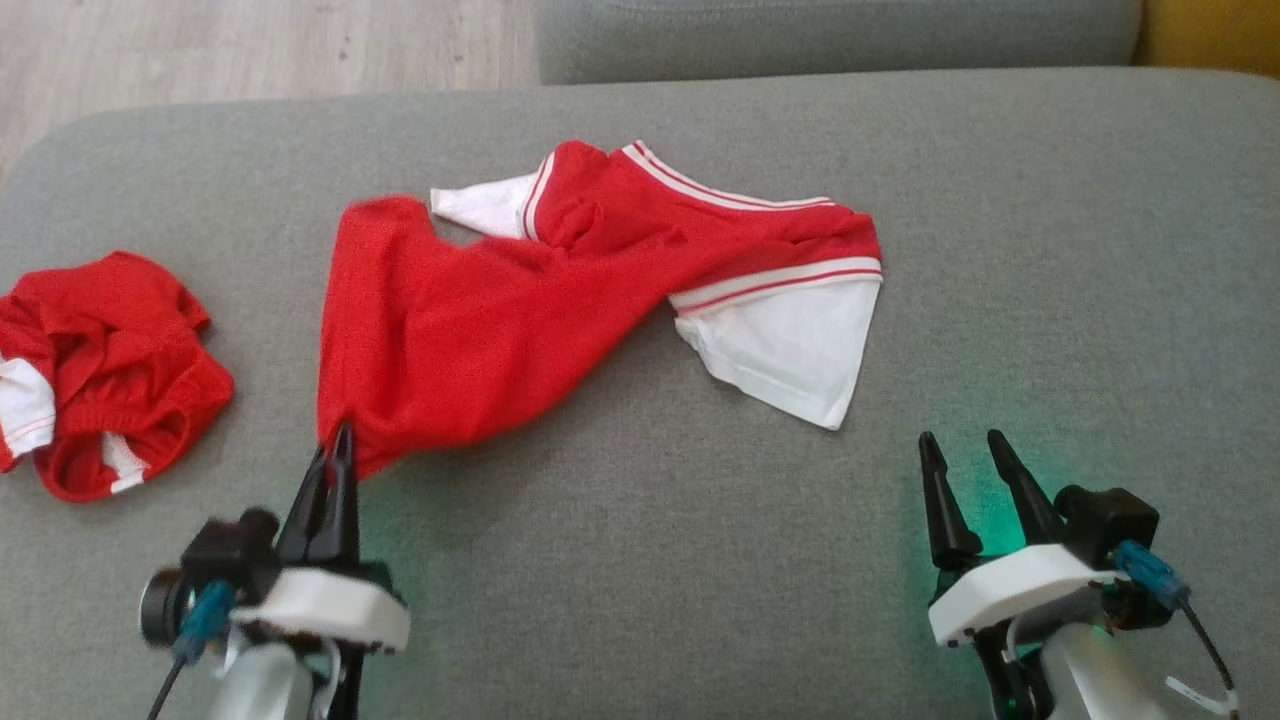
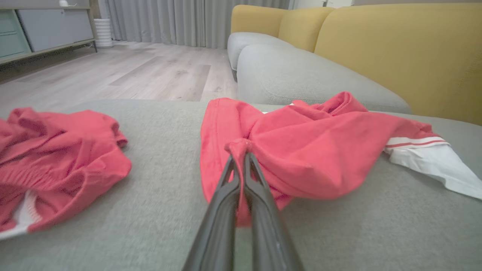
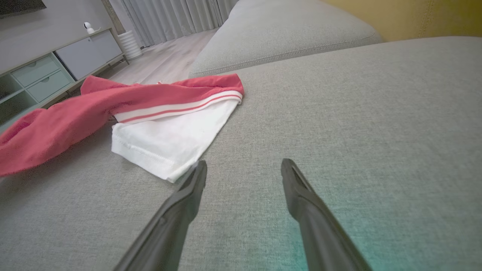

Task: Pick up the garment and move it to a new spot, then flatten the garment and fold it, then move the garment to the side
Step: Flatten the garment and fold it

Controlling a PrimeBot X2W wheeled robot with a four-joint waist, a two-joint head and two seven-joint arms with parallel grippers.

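Observation:
The garment (image 1: 500, 320) is a red shirt with white sleeves and striped trim, stretched crookedly across the grey cushion (image 1: 700, 520). My left gripper (image 1: 335, 450) is shut on its near red hem corner; the left wrist view shows the garment (image 2: 312, 150) bunched over the closed left gripper (image 2: 241, 152). One white sleeve (image 1: 790, 345) lies flat toward the right. My right gripper (image 1: 965, 445) stands open just below and right of that sleeve, holding nothing. In the right wrist view the open right gripper (image 3: 243, 169) has its left fingertip close to the sleeve (image 3: 169, 141) corner.
A second red and white garment (image 1: 100, 370) lies crumpled at the cushion's left edge, also in the left wrist view as a red heap (image 2: 52, 162). Another grey cushion (image 1: 830, 35) and yellow sofa back (image 2: 406, 52) lie beyond. Wood floor (image 1: 250, 50) lies past the far left edge.

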